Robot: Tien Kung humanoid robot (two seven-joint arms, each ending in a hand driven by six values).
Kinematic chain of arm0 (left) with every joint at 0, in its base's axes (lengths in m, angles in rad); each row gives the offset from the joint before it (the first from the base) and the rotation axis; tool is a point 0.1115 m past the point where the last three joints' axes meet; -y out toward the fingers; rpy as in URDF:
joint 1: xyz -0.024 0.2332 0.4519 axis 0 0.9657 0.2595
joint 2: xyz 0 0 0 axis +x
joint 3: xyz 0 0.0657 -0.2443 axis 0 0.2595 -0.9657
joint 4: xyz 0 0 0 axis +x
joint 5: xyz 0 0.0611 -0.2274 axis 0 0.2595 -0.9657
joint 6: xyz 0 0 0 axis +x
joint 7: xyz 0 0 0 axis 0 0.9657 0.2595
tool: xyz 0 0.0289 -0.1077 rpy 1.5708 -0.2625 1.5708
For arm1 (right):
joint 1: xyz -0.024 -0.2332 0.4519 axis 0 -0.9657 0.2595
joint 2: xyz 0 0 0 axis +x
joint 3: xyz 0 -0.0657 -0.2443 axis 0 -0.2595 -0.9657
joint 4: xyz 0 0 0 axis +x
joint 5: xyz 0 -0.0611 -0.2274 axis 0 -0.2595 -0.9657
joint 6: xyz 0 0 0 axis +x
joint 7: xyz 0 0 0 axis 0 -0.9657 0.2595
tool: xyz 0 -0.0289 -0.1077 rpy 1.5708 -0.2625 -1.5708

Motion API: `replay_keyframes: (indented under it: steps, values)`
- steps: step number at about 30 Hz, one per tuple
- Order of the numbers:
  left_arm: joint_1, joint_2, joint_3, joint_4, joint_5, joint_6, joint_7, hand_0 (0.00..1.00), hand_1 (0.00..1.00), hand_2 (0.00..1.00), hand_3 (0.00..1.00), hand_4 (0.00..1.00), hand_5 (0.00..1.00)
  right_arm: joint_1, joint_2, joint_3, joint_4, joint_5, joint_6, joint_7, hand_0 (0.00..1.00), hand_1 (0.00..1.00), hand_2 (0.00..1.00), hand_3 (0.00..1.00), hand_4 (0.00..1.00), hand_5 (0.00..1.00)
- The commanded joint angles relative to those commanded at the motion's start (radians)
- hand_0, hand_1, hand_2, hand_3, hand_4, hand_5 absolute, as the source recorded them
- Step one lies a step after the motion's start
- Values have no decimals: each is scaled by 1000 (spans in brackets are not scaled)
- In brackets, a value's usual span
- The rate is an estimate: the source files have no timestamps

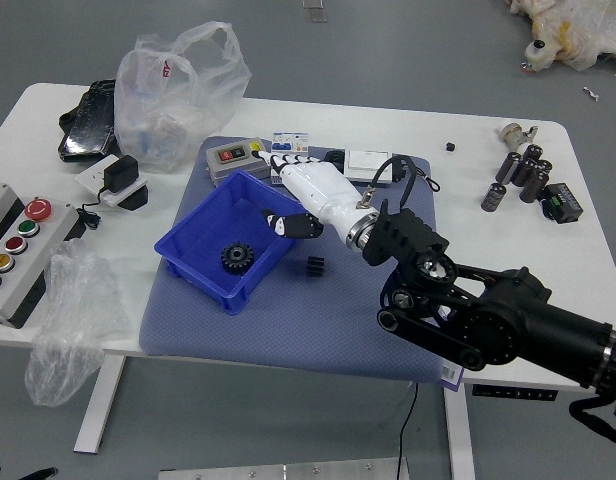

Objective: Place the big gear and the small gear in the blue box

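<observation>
One robot hand (323,198) partly hides the blue box (200,248).

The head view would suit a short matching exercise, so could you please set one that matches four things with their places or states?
1. Gear
2. Small dark part
3. Right hand
4. Red button

A. On the button panel
B. Inside the blue box
C. Open, at the box's right side
D. On the mat, right of the box

Pairs: 1-B; 2-D; 3-C; 4-A
</observation>
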State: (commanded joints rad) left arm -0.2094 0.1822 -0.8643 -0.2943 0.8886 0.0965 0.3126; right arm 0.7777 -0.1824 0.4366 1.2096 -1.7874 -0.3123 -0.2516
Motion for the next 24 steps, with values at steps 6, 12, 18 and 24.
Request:
replay_keyframes:
  steps: [6,12,18,24]
  values:
    - [5,-2,4,1,-7,2,-2,660,517,565,743,741,557,-84,-102,94,122,15,113,-137,513,619,796,945,771,301]
    - [6,-1,-1,1,-2,2,-1,660,517,565,742,742,557,-135,-140,106,213,38,212,-296,459,530,775,971,836,341]
    - [0,0,-2,1,4,1,-2,660,517,565,742,741,556,-126,-130,65,177,77,222,-366,456,522,767,968,838,339]
    - [-1,0,-8,0,12,0,1,660,517,565,741,742,556,-95,-120,-12,156,150,215,-362,454,516,768,966,838,344]
